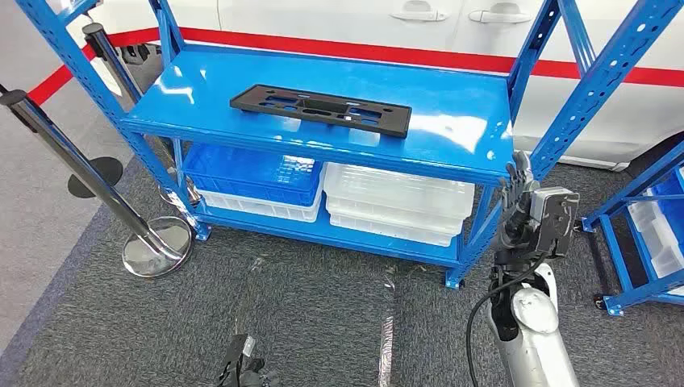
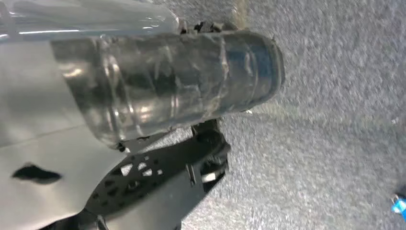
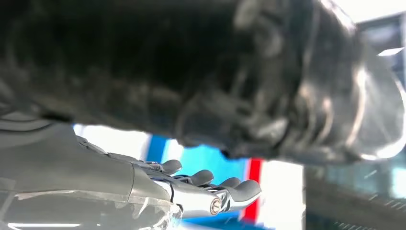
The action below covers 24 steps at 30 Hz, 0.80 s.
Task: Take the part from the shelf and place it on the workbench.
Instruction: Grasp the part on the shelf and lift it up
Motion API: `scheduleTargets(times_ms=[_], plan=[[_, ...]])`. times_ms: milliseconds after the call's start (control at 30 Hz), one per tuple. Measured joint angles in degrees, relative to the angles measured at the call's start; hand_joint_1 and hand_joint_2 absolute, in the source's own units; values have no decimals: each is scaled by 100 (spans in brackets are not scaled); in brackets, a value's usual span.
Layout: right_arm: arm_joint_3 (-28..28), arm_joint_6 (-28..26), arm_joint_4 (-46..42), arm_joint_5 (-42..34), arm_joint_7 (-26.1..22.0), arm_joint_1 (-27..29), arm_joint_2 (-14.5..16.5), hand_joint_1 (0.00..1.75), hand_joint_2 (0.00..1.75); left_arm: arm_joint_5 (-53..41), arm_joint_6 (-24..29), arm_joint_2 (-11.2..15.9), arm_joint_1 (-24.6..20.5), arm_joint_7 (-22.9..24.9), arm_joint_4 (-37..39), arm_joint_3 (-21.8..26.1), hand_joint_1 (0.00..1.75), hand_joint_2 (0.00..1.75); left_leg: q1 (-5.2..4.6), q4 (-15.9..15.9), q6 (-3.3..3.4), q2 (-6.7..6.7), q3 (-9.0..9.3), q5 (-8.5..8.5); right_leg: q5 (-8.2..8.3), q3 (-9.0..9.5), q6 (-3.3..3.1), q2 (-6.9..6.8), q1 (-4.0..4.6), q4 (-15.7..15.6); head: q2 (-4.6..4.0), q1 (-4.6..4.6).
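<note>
Resting untouched on the blue shelf (image 1: 452, 121), black part (image 1: 320, 109); right hand (image 1: 516, 189) raised at far right, fingers extended, empty. Pickup, placing remain.

The head camera looks down from high up at the blue shelf (image 1: 323, 121) and grey carpet (image 1: 323, 322). The left wrist camera points down, close to that same carpet (image 2: 335, 143). The right wrist camera sits right behind the right hand (image 3: 210, 189), facing the shelf.

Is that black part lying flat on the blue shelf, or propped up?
Flat: the black part lies on the blue shelf, untouched by either hand.
</note>
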Motion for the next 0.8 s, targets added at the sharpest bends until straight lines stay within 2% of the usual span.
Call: scheduleTargets(times_ms=[67, 167, 200, 233, 267, 333, 367, 400, 500, 567, 633, 667, 700, 733, 767, 800], plan=[[163, -1, -174, -66, 10, -24, -30, 0, 0, 24, 3, 4, -11, -8, 9, -39, 0, 0, 3, -22, 21, 6, 28, 1, -153, -121, 1, -4, 3, 273, 0, 2], [583, -9, -632, -254, 53, -59, -107, 0, 0, 85, 5, 9, -35, -19, 30, -160, 0, 0, 8, -34, 72, 13, 76, -23, -592, -653, 19, -8, 9, 1346, 0, 5], [700, -13, -759, -309, 68, -59, -126, 0, 0, 105, 6, 11, -34, -21, 36, -196, 0, 0, 10, -28, 78, 11, 88, -39, -613, -766, 28, -9, 6, 1533, 0, 7], [820, -18, -885, -362, 82, -63, -147, 0, 0, 126, 7, 13, -31, -24, 42, -235, 0, 0, 15, -19, 76, 8, 104, -59, -524, -778, 35, -10, 2, 1509, 0, 6], [957, -25, -1029, -416, 94, -73, -171, 0, 0, 144, 7, 15, -30, -28, 51, -278, 0, 0, 22, -2, 67, 3, 124, -86, -339, -683, 40, -12, -5, 1272, 0, 7], [1282, -58, -1369, -524, 117, -116, -239, 0, 0, 188, 8, 20, -36, -39, 74, -391, 0, 0, 24, 61, 22, -6, 155, -165, 42, -340, 45, -17, -13, 525, 0, 9], [1448, -81, -1543, -568, 141, -142, -267, 0, 0, 211, 10, 24, -43, -45, 89, -447, 0, 0, 18, 99, -8, -8, 152, -205, 131, -194, 30, -16, -9, 234, 0, 9], [1603, -106, -1704, -600, 164, -162, -293, 0, 0, 237, 14, 28, -49, -50, 103, -494, 0, 0, 12, 127, -36, -6, 142, -235, 138, -117, 10, -11, 1, 80, 0, 6], [2036, -179, -2139, -656, 244, -188, -359, 0, 0, 302, 32, 50, -62, -61, 148, -623, 0, 0, 18, 148, -108, -6, 129, -284, 78, -71, -80, -3, 13, 8, 0, 0], [2305, -222, -2409, -675, 291, -213, -401, 0, 0, 339, 39, 69, -75, -66, 172, -703, 0, 0, 32, 389, -176, -1, 34, -421, 59, -9, -142, -37, -8, -28, 0, -25], [2537, -268, -2646, -678, 324, -230, -432, 0, 0, 376, 40, 78, -92, -69, 191, -768, 0, 0, 58, 1026, -240, 8, -298, -678, 24, 52, -190, -95, -8, -43, 0, -54], [2645, -298, -2753, -674, 353, -234, -449, 0, 0, 392, 41, 78, -98, -69, 202, -800, 0, 0, 73, 1406, -260, 10, -533, -790, 2, 74, -201, -127, -3, -43, 0, -59], [2758, -334, -2849, -667, 383, -235, -474, 0, 0, 414, 42, 79, -99, -70, 215, -838, 0, 0, 84, 1695, -273, 11, -738, -835, -23, 97, -208, -158, 3, -43, 0, -57], [2868, -369, -2946, -654, 420, -235, -499, 0, 0, 433, 43, 80, -92, -70, 227, -869, 0, 0, 92, 1800, -277, 13, -858, -776, -51, 127, -208, -185, 6, -43, 0, -58], [2983, -401, -3043, -638, 459, -236, -524, 0, 0, 449, 44, 80, -86, -70, 239, -899, 0, 0, 97, 1712, -273, 18, -881, -615, -84, 169, -205, -214, 9, -43, 0, -57], [3081, -425, -3128, -620, 481, -237, -545, 0, 0, 462, 45, 81, -83, -70, 250, -923, 0, 0, 98, 1403, -260, 41, -778, -371, -119, 220, -200, -241, 9, -44, 0, -58]])
